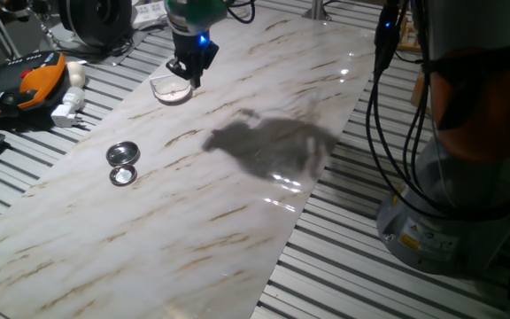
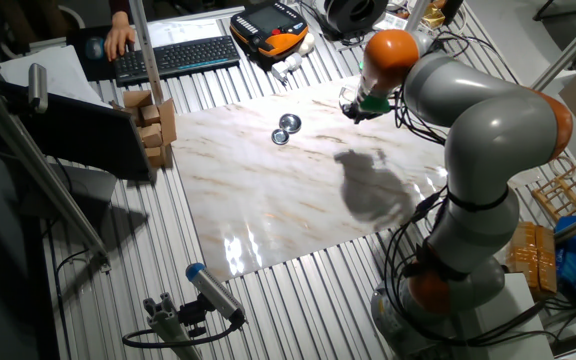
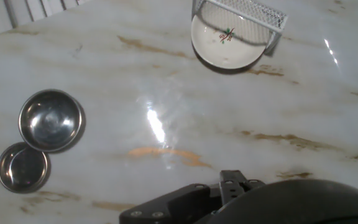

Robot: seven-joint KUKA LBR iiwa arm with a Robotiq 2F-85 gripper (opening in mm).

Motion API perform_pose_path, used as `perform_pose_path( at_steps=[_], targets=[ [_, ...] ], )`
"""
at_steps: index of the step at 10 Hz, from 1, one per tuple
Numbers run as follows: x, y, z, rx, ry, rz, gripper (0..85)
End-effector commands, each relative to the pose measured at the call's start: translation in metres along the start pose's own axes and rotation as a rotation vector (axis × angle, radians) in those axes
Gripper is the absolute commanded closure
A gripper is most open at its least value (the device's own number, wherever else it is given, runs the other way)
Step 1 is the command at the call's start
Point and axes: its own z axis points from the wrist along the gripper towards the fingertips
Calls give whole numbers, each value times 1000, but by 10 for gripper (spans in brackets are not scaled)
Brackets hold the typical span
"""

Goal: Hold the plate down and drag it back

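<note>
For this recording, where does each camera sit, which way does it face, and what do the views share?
One fixed view: above the table, looking down at the marble slab; shows the gripper and the plate.
The other fixed view: high, opposite side, looking down; shows the whole arm.
Hand view: on the hand, looking down at the slab; dark gripper body at bottom.
Shared: plate, two metal discs.

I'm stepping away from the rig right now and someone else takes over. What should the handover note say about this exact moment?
Gripper: not yet down at the plate near the far edge of the marble board; open or shut cannot be told, but not pressing yet.
Plate: flat on the board, partly under a white mesh rectangular piece in the hand view.
Two metal discs: side by side, well apart from the plate.
Done: whether the gripper has been shut cannot be told.
Left: make contact, hold the plate down, drag it back.
</note>
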Motion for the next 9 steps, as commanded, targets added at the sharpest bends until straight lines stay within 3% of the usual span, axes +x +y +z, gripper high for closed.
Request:
perform_pose_path(
  at_steps=[1, 3, 5, 9],
  targets=[
    [0, 0, 0, -15, 24, 38, 850],
    [0, 0, 0, 21, 21, 99, 850],
    [0, 0, 0, 43, 55, 103, 850],
    [0, 0, 0, 52, 31, 124, 850]
  ],
)
